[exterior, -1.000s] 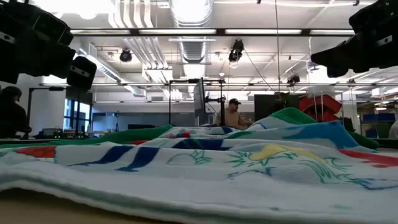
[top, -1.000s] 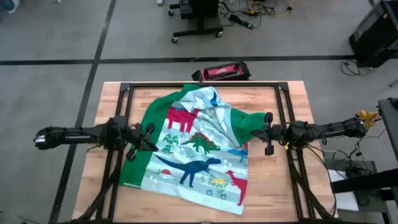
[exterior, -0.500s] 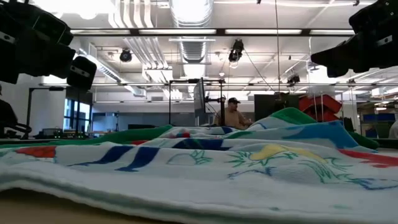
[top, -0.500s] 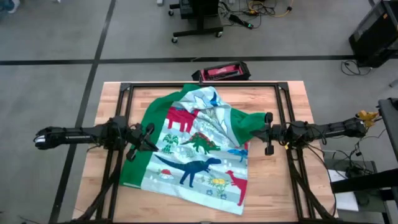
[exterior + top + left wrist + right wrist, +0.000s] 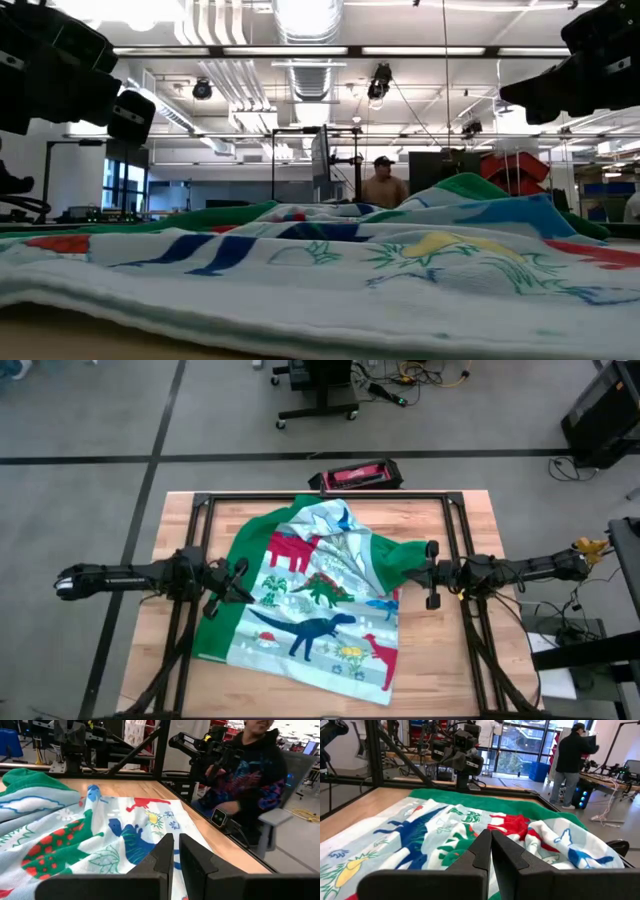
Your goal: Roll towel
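Observation:
The towel [image 5: 310, 600], green-edged with a pale centre printed with dinosaurs, lies on the wooden table [image 5: 450, 670]. Its near part is spread flat and its far right part [image 5: 385, 555] is bunched into folds. My left gripper [image 5: 240, 582] hangs shut over the towel's left green edge and points toward the table's right. My right gripper [image 5: 430, 582] hangs shut just off the towel's bunched right side and points left. Each wrist view shows shut fingertips, left [image 5: 176, 851] and right [image 5: 490, 845], above the print [image 5: 75, 830] [image 5: 445, 830]. In the low view the towel [image 5: 320, 260] lies well below both arms.
A black frame [image 5: 320, 497] runs around the table, and a red and black case [image 5: 360, 475] sits at its far edge. Bare wood shows at the far left [image 5: 185, 520] and near right. One person [image 5: 245, 775] sits beyond the near edge; another [image 5: 568, 760] stands beyond the left.

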`<state>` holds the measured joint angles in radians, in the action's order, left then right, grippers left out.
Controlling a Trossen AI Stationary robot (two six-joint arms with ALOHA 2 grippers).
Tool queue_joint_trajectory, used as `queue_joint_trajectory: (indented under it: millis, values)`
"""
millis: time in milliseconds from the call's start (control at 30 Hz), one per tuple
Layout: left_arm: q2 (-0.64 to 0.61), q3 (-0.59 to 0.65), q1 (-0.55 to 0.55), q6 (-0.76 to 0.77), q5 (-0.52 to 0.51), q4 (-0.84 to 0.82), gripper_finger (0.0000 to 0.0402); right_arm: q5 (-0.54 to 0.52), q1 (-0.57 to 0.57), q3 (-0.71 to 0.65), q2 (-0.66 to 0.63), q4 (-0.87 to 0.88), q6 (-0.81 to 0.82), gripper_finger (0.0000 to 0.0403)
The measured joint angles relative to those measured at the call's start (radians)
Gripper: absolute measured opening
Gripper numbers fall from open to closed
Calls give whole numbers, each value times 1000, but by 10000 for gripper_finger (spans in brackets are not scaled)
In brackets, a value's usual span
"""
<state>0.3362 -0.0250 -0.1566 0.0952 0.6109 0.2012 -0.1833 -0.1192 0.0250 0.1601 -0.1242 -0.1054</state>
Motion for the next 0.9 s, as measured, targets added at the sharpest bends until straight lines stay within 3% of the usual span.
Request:
queue_joint_trajectory:
  millis: [233,467,600,700,900]
  values:
    - [0,0,0,0,0,0,14,0,0,0,0,-12,29,0]
    - [0,0,0,0,0,0,14,0,0,0,0,-24,439,0]
    - [0,0,0,0,0,0,14,-35,4,0,9,-27,401,0]
    - [0,0,0,0,0,0,14,-107,5,0,20,-91,511,0]
    - [0,0,0,-20,-30,8,14,-44,-20,0,173,-331,456,0]
